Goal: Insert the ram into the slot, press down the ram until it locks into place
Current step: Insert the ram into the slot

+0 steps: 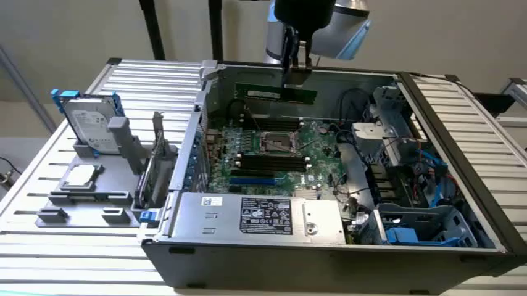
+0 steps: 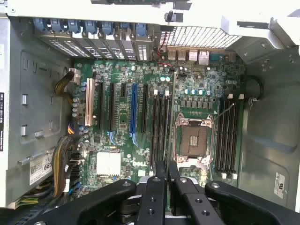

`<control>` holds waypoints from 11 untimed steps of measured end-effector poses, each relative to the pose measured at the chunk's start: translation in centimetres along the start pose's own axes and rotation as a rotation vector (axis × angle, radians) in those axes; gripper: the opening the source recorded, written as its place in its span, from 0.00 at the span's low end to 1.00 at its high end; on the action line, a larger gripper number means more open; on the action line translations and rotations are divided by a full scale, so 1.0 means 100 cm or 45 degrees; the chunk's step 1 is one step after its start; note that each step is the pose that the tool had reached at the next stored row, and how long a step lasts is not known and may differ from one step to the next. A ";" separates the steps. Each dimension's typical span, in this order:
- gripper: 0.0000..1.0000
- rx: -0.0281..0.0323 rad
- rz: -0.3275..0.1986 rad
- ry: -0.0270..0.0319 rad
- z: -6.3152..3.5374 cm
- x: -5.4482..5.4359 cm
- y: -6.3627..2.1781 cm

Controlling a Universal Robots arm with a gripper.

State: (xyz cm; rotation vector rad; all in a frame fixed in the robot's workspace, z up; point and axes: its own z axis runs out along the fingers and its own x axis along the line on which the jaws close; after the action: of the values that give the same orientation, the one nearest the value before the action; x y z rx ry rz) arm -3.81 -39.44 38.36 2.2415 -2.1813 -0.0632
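The end effector [image 1: 295, 80] hung at upper centre of the exterior view, clenched on the ram [image 1: 263, 94]. The stick's long axis ran left to right, parallel to the memory slots [image 1: 272, 162] lower in the frame inside the open computer case [image 1: 247, 265].

1. A white case sticker [image 2: 41, 166] beside the cable bundle [image 2: 58, 164] shows large digits starting "68" (the rest runs off its edge).
2. White lettering on the motherboard [image 2: 93, 140], near the pale square heat sink [image 2: 108, 164], looks like the Dell brand.
3. A narrow edge label [image 2: 2, 122] on the case wall starts with "DELL"; its smaller print cannot be read.
4. The black label [image 1: 265, 216] on the power supply [image 1: 321, 225] carries white print too small to read.
5. The white label on the ram [image 1: 276, 94] cannot be read.
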 end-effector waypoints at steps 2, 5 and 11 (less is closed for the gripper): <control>0.13 0.0000 0.000 -0.0001 0.0000 0.000 0.0000; 0.13 0.0000 0.000 0.0000 0.0000 0.000 0.0000; 0.13 -0.0001 0.000 0.0001 -0.0001 0.000 0.0000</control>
State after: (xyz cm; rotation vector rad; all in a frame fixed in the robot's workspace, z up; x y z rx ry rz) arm -3.81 -39.44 38.36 2.2414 -2.1813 -0.0631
